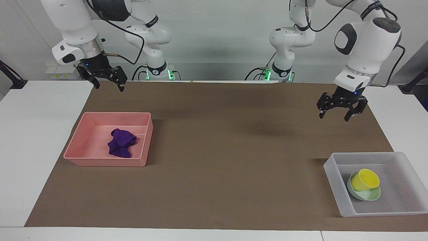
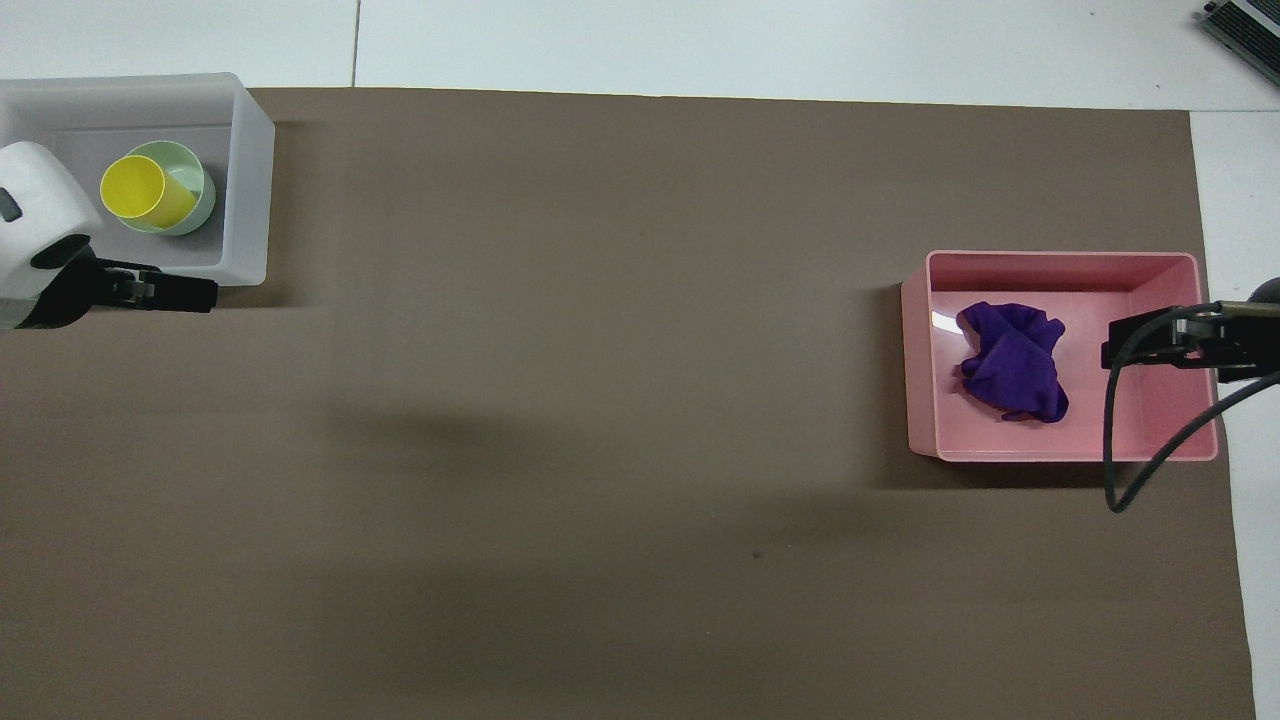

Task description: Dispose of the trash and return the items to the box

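The yellow cup [image 1: 365,179] [image 2: 145,191] lies tilted in the mint-green bowl [image 1: 367,195] [image 2: 196,190], inside the translucent white box [image 1: 334,179] [image 2: 250,150] at the left arm's end of the table. The purple cloth wad [image 1: 121,143] [image 2: 1012,360] lies in the pink tray [image 1: 100,162] [image 2: 920,350] at the right arm's end. My left gripper [image 1: 338,113] [image 2: 190,293] is open and empty, raised over the brown mat beside the box. My right gripper [image 1: 107,83] [image 2: 1120,350] is open and empty, held high over the mat's edge near the pink tray; that arm waits.
A brown mat [image 1: 227,150] [image 2: 600,400] covers most of the white table. A black cable [image 2: 1125,440] hangs from the right arm over the pink tray's corner.
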Robot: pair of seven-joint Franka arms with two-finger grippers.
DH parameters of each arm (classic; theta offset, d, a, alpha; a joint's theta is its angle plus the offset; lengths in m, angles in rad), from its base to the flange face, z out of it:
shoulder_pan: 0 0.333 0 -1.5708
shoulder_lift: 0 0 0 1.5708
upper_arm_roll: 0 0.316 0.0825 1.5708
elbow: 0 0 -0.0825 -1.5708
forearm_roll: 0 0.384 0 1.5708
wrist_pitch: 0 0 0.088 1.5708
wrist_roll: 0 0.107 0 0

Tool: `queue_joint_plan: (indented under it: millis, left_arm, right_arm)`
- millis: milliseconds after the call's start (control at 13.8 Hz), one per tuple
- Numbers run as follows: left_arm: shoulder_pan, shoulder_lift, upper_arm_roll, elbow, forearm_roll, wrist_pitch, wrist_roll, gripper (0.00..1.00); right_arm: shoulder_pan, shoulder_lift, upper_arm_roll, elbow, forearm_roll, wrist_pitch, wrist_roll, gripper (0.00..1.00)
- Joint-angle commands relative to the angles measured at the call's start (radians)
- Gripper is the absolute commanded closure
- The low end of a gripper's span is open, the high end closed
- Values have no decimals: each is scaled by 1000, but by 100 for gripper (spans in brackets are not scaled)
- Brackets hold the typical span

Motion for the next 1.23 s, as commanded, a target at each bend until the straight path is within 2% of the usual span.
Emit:
queue_joint_plan:
  millis: [0,144,433,1156]
  left_arm:
    - [-8,74,8,201,46,-193,22,0]
    - [-7,92,7,255,62,-262,23,0]
    - [-8,24,7,169,54,-301,7,0]
    - [5,7,10,168,54,-319,-116,0]
  right_arm:
    - [-7,2,7,6,1,-11,8,0]
    - [-7,2,7,7,1,-11,7,0]
    - [-8,2,7,7,1,-11,7,0]
    - [-15,-3,7,-2,1,-13,5,0]
